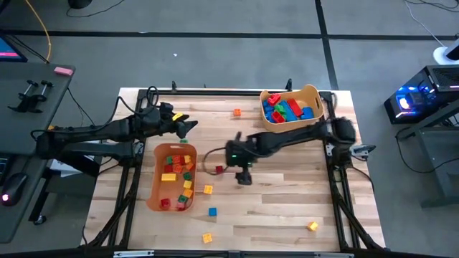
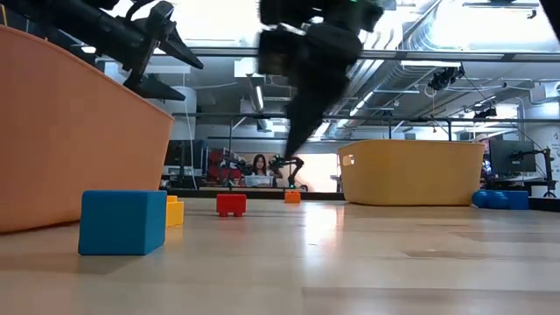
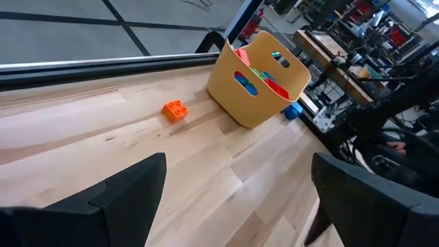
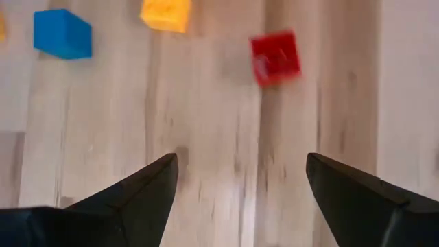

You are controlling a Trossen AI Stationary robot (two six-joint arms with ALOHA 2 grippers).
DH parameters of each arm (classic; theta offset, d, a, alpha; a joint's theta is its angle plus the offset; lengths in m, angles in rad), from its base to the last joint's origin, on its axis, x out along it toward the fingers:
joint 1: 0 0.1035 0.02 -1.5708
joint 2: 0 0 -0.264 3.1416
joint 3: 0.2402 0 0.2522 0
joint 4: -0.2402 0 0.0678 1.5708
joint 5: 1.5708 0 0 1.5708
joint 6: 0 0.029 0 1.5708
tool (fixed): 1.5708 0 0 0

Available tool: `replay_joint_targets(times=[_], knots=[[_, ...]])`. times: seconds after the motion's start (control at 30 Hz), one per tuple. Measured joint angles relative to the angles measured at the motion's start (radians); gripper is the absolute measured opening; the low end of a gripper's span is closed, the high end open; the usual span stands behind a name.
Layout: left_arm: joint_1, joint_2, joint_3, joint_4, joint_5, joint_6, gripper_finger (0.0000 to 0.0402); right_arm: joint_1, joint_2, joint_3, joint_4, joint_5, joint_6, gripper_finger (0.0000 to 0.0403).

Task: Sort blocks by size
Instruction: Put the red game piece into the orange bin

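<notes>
1. You are between picks: the right gripper (image 1: 244,177) hangs at centre frame with its fingers spread wide and nothing between them; the left gripper (image 1: 188,127), also spread wide and empty, waits above the left bin (image 1: 153,179).
2. Your next move, I judge: drop onto the small red block (image 4: 275,57) just left of the right gripper, centred, then close.
3. Count the loose blocks on the table (image 1: 287,208): seven — one red, three yellow, one blue (image 1: 212,212), one orange (image 1: 237,112), one green.
4. Two bins: the left with small blocks, the right bin (image 1: 310,95) with larger ones.
</notes>
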Motion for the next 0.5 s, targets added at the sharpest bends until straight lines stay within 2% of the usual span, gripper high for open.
replay_joint_targets(times=[0.17, 0.27, 0.37, 0.5], knots=[[0.000, 0.000, 0.000, 0.010, -0.042, 0.000, 0.0351, 0.018, -0.200, -0.290, 0.222, 0.086, 0.171, 0.0319], [0.001, 0.000, 0.000, 0.056, -0.048, 0.004, 0.0351, 0.044, -0.275, -0.408, 0.359, 0.167, 0.170, 0.0319], [0.001, 0.005, 0.000, 0.133, -0.048, 0.029, 0.0351, 0.054, -0.280, -0.480, 0.510, 0.206, 0.057, 0.0319], [0.000, 0.014, 0.001, 0.204, -0.028, 0.054, 0.0351, 0.041, -0.235, -0.491, 0.664, 0.211, 0.002, 0.0319]])
